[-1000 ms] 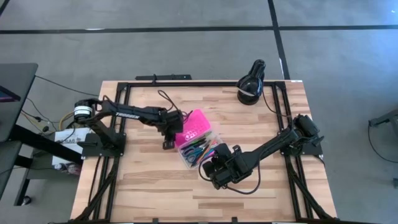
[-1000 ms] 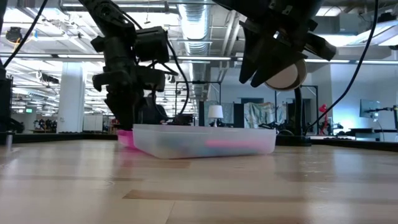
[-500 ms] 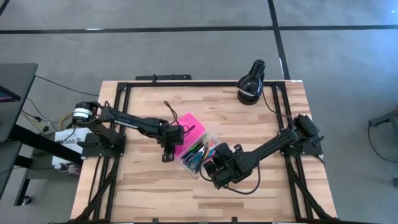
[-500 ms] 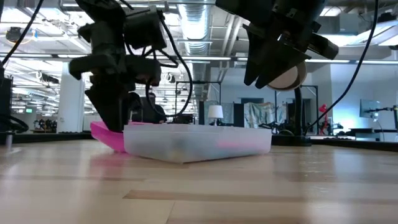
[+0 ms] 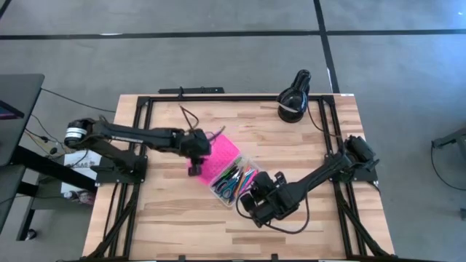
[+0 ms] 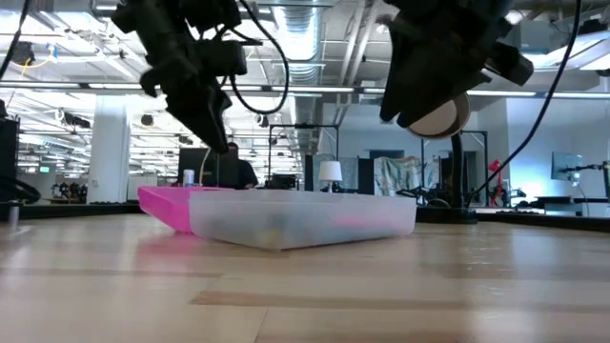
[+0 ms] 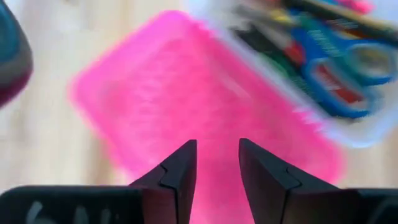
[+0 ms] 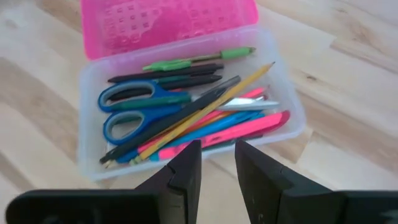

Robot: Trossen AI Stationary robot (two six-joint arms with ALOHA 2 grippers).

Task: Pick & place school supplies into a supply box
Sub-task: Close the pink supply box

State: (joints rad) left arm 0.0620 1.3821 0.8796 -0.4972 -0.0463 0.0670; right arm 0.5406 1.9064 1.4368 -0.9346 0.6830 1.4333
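resting mid-bench (image 5: pixel 167 211): supply box (image 8: pixel 186 134), pink lid (image 7: pixel 186 99) folded open, scissors (image 8: pixel 134 106), pens and pencils inside. no legible writing. left end effector (image 7: pixel 216 163) over lid, right end effector (image 8: pixel 216 163) over box; both slightly parted, empty.

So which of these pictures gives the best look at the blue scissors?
The right wrist view: the scissors lie sharp and whole in the clear box, beside pens and a yellow pencil. The left wrist view shows them blurred at its edge, the high view only as a tiny blue speck, and the low view hides them behind the frosted wall.
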